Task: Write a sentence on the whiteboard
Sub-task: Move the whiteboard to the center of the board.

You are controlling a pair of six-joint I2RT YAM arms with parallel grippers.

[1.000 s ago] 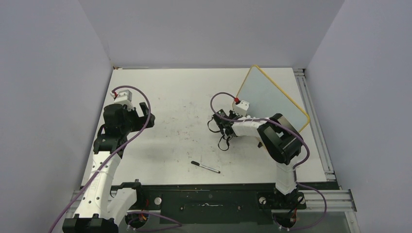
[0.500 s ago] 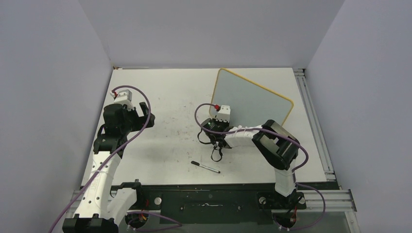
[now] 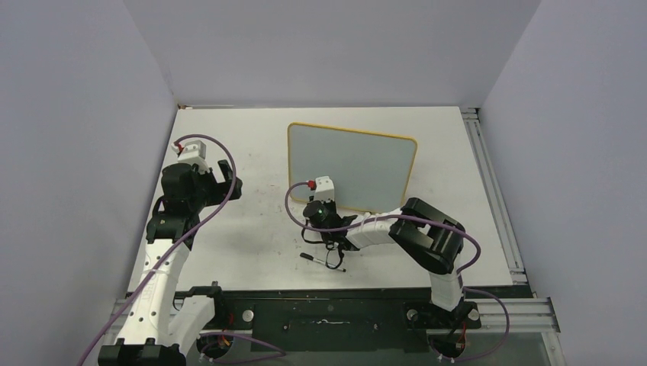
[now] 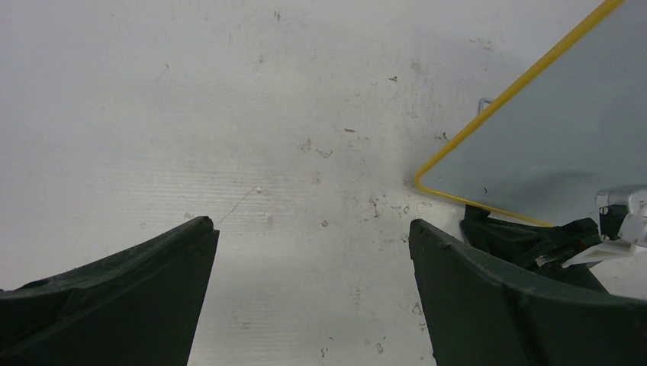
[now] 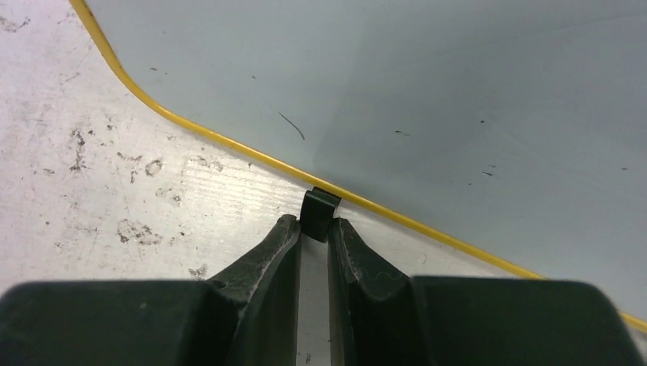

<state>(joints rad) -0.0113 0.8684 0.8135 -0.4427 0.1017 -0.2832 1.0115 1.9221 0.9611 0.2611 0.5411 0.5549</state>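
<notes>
The yellow-framed whiteboard lies mid-table, its grey face bearing only a short dark stroke and a few specks, nothing readable. The right gripper, fingers nearly together, pinches the board's black foot at the near edge. A marker pen lies just beside it on the scuffed white table. The left gripper hangs wide open and holds nothing, well apart to the left.

Top external sits high behind the arm bases, looking down over the whole table. Left wrist cam looks past left gripper, whiteboard corner ahead-right. Right wrist cam, very close, has whiteboard edge at right gripper tips. All three share the whiteboard.
</notes>
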